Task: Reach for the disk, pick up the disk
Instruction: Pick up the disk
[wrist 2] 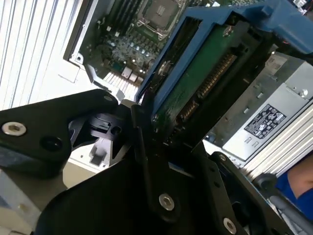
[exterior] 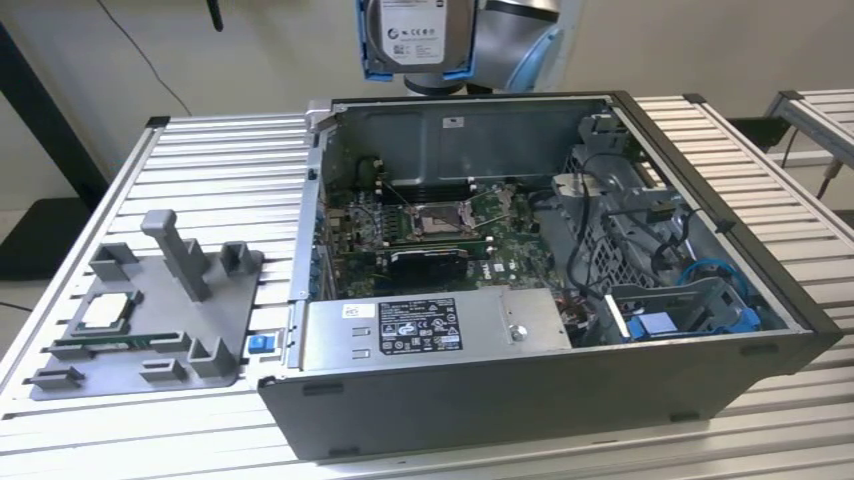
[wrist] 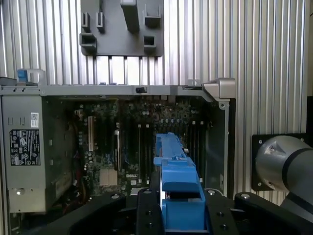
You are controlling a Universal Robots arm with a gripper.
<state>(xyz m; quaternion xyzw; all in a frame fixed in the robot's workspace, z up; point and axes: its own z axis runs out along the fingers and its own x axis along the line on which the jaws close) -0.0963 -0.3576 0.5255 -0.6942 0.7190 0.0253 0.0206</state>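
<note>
I have the flat silver metal disk [exterior: 418,35] in its bright blue plastic bracket clamped in the black gripper [wrist 2: 146,122], lifted at twelve o'clock above the open grey computer case [exterior: 534,400]. Pickup looks done; I judge only a steady hold is needed.

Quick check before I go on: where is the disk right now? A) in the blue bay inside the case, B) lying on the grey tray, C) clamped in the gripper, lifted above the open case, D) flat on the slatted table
C: the disk hangs above the open case in the exterior view, and the gripper is shut on its blue bracket in both wrist views.
</note>
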